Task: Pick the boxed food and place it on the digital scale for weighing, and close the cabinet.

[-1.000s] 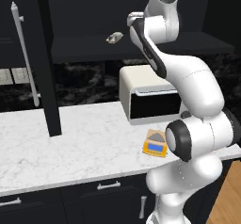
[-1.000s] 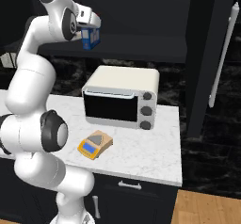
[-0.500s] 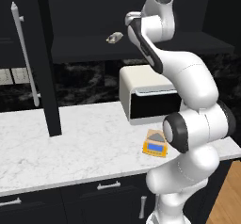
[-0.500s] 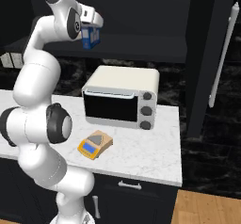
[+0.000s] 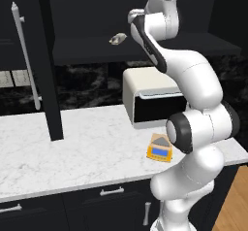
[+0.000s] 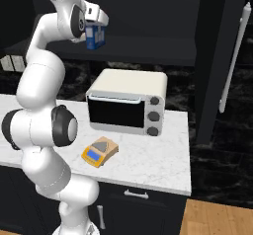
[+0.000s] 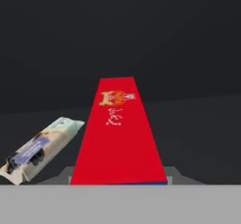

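Observation:
The boxed food (image 7: 118,133) is held just above the open cabinet's shelf, its red top running away from the hand; its blue side (image 6: 94,36) shows from the right base. My gripper (image 6: 97,27) (image 7: 118,177) is up at that shelf, shut on the box's near end. The digital scale (image 5: 160,148) (image 6: 99,152), orange with a grey plate, lies on the white marble counter in front of the toaster oven. The black cabinet has both doors swung open: the left door (image 5: 44,60) and the right door (image 6: 221,56), each with a long silver handle.
A small grey-white packet (image 7: 40,148) (image 5: 117,39) lies on the shelf just left of the box. A white toaster oven (image 5: 150,99) (image 6: 126,103) stands on the counter (image 5: 72,152) under the shelf. Black drawers (image 5: 58,206) run below the counter.
The gripper has shut on the box's end. The arm's upper links have shifted slightly; the box has risen a little with the gripper, and the packet stays on the shelf.

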